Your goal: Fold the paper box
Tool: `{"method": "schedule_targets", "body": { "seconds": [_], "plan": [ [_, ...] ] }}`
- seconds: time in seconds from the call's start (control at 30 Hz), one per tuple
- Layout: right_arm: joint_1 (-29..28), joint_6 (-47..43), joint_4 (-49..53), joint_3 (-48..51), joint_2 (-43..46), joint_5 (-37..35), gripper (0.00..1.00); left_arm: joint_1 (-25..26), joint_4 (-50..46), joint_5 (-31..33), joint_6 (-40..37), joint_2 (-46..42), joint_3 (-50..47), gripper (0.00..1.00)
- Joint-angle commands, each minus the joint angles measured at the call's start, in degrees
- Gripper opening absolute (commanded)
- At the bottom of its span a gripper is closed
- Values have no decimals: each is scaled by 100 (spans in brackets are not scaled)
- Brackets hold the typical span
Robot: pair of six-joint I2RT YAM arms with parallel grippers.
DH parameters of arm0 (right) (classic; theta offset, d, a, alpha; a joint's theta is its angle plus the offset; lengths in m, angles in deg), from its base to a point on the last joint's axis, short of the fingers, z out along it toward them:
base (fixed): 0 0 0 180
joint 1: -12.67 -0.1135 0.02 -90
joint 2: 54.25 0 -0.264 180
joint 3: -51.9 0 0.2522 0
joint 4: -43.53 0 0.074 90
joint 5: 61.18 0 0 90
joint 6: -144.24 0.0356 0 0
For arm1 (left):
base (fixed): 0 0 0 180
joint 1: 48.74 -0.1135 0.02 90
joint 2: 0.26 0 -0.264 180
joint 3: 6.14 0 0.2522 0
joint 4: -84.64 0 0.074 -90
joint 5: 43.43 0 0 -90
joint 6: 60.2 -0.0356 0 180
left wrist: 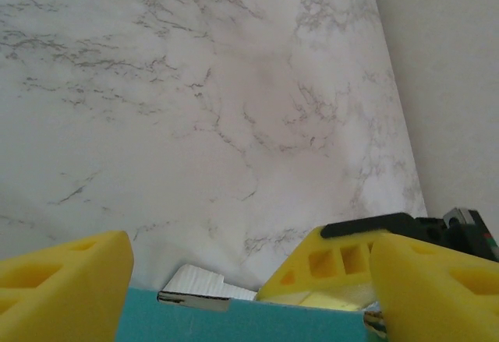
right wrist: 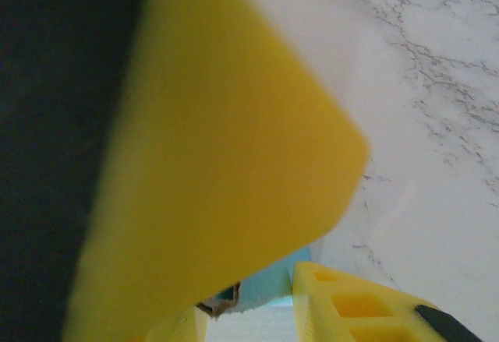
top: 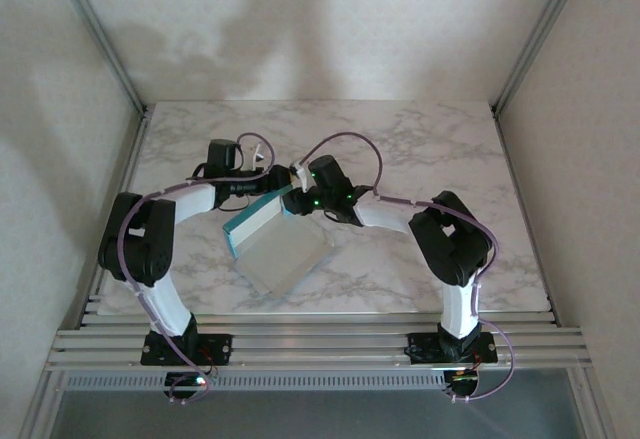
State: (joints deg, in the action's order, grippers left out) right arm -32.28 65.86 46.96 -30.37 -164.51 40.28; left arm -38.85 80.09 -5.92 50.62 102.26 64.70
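Though pale-topped, the paper box (top: 285, 254) shows a turquoise edge.

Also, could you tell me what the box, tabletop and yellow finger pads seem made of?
Paper box: apparently thin matte card, turquoise one face, pale grey the other, with a folded flap. Tabletop: smooth marble-look surface, grey veining; stone or printed laminate, unclear. Finger pads: matte yellow, probably soft plastic or foam, with moulded hollows.

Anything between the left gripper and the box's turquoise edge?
Nothing foreign. The paper box edge lies between the fingers of the open left gripper. The right gripper crowds that same edge, on the left gripper's right side.
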Motion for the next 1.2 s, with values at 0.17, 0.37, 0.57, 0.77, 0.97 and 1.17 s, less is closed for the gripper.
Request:
{"method": "schedule_targets", "body": {
  "seconds": [0.17,0.37,0.57,0.77,0.97,1.17],
  "plan": [
    [-183,10,-116,-27,-249,-903,33,-92,-475,-367,-121,301,268,78],
    [-205,18,72,-212,-387,-958,32,-97,-516,-420,-122,348,327,78],
    [-207,120,238,-345,-510,-1157,27,-94,-658,-430,-210,418,394,79],
    [-238,13,645,-563,-575,-1482,18,-93,-670,-423,-175,462,409,78],
    [-417,-215,1013,-794,-654,-2354,14,-94,-693,-433,-201,431,400,78],
    [-493,-213,1144,-878,-683,-2618,15,-93,-717,-415,-210,400,408,79]
  ]
}}
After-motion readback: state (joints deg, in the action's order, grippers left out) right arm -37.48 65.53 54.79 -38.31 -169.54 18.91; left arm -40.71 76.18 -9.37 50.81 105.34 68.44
